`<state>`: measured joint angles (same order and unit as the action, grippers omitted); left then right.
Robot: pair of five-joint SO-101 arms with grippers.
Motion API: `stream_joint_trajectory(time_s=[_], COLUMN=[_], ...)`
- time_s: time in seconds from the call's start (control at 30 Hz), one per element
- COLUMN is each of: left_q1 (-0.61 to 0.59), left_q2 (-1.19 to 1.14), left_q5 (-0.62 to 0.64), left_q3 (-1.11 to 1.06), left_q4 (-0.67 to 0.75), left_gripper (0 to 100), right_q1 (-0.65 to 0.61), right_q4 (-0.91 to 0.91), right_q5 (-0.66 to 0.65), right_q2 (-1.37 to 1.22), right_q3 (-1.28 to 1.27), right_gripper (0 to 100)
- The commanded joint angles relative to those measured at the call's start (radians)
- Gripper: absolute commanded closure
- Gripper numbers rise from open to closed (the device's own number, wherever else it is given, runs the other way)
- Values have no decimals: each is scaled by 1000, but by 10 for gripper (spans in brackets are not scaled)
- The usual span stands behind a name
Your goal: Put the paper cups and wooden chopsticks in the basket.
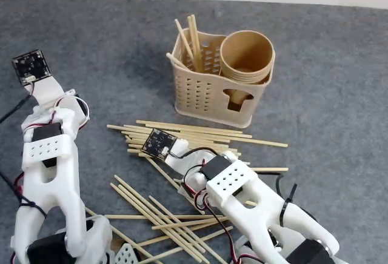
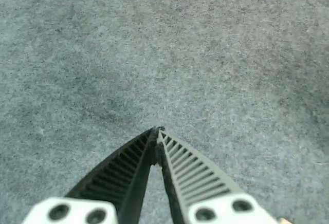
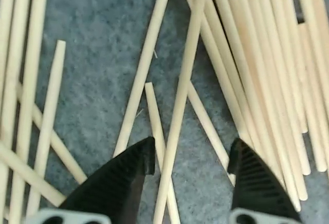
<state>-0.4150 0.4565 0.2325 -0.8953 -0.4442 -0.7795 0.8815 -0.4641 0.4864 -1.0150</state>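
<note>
Grey table (image 1: 339, 46): cups (image 1: 245, 55) and a few chopsticks (image 1: 194, 37) sit in basket (image 1: 206, 97); most lie loose mid-table. My right claw (image 3: 191, 152) gapes over them (left claw (image 2: 157, 130) pinched shut, empty).

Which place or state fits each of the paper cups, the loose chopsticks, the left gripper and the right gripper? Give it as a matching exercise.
Column one:
1. paper cups
2. loose chopsticks
3. left gripper
4. right gripper

Column two:
A. open, above loose chopsticks
B. shut, over bare table
C. stacked in the basket
D. scattered on the table near the basket

Pairs: 1-C; 2-D; 3-B; 4-A
</note>
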Motion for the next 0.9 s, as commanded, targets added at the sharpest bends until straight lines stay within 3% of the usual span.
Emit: stream_joint_trajectory(time_s=[0.0, 0.3, 0.5, 0.87], left_q1=[-16, -16, -16, -16], left_q2=[28, 28, 28, 28], left_q5=[3, 3, 3, 3], left_q3=[7, 7, 7, 7], left_q4=[21, 21, 21, 21], left_gripper=[992, 992, 992, 992], right_q1=[-8, -10, -10, -7], right_q4=[8, 13, 15, 130], right_q5=[-9, -12, -8, -5], right_q2=[38, -177, -196, -76], right_q3=[7, 28, 117, 197], right_gripper=[753, 762, 998, 994])
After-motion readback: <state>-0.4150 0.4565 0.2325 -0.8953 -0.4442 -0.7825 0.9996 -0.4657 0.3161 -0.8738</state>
